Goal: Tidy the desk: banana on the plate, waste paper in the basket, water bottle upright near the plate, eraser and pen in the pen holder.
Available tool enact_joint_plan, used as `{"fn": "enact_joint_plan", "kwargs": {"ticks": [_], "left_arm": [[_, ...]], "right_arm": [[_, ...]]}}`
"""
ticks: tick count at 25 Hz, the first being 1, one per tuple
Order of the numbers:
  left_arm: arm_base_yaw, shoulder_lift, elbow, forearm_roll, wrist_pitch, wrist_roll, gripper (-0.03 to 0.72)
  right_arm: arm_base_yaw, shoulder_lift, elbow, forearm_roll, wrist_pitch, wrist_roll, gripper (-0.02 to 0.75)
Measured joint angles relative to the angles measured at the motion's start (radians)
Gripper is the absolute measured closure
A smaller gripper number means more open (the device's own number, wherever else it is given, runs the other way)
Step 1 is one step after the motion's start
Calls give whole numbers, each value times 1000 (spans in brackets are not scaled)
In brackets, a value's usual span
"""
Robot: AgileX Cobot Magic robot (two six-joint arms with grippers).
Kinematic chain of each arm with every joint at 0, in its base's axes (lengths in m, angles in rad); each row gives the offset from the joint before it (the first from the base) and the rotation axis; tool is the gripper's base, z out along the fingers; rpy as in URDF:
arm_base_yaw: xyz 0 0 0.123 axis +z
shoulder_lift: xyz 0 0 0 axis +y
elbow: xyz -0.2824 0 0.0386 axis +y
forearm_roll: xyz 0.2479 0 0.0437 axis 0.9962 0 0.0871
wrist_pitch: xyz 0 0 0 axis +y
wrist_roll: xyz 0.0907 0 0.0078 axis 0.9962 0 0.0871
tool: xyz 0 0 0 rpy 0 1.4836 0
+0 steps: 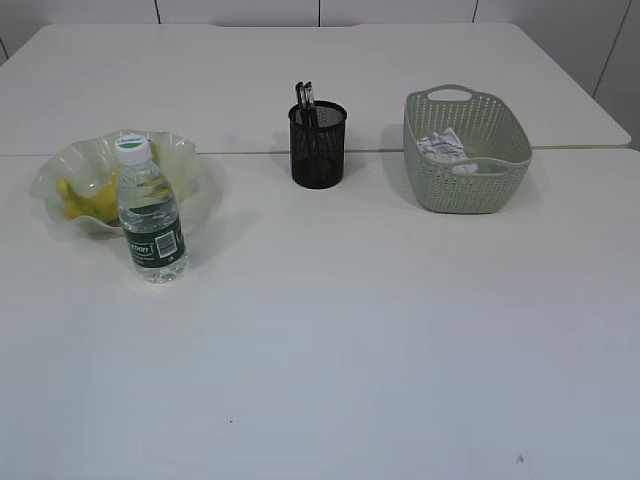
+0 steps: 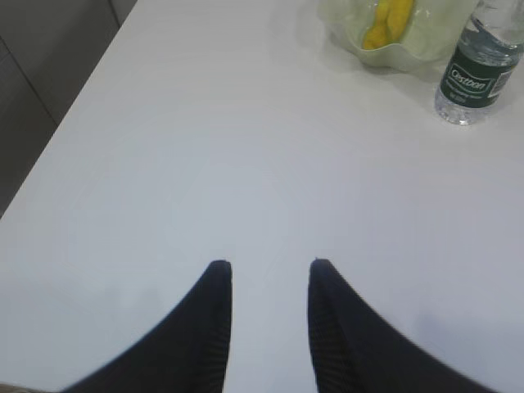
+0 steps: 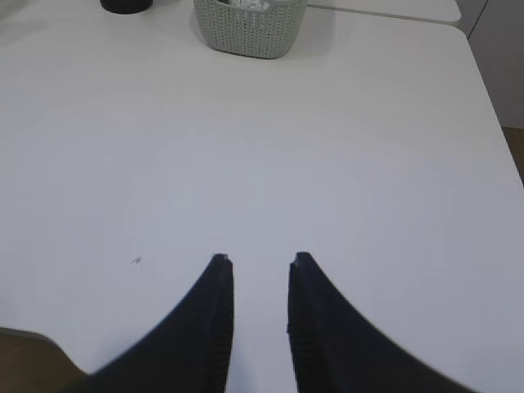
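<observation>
A water bottle (image 1: pixel 152 212) is standing upright, long axis vertical, just beside the plate (image 1: pixel 190 155) holding the banana (image 1: pixel 88 203). It is looking rigid but slick, probably best gripped mid-body. Both the left gripper (image 2: pixel 270 274) and right gripper (image 3: pixel 258 266) are hovering released, empty, above the surface (image 1: pixel 400 340).

The exterior camera looks down at a slant across the table (image 1: pixel 330 330). The left wrist camera, low over the near left, faces the plate (image 2: pixel 385 56) and bottle (image 2: pixel 479 70); the right, near right, faces the far basket (image 3: pixel 250 31).
</observation>
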Motion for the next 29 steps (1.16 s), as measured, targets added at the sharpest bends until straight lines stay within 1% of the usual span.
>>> {"fn": "enact_joint_plan", "kwargs": {"ticks": [6,9,16,25,29], "left_arm": [[-112,0,0,0,0,0,473],[-151,0,0,0,0,0,473],[-179,0,0,0,0,0,473],[-277,0,0,0,2,0,473],[-288,0,0,0,2,0,473]], "right_arm": [[0,0,0,0,0,0,563],[0,0,0,0,0,0,563],[0,0,0,0,0,0,563],[0,0,0,0,0,0,563],[0,0,0,0,0,0,563]]}}
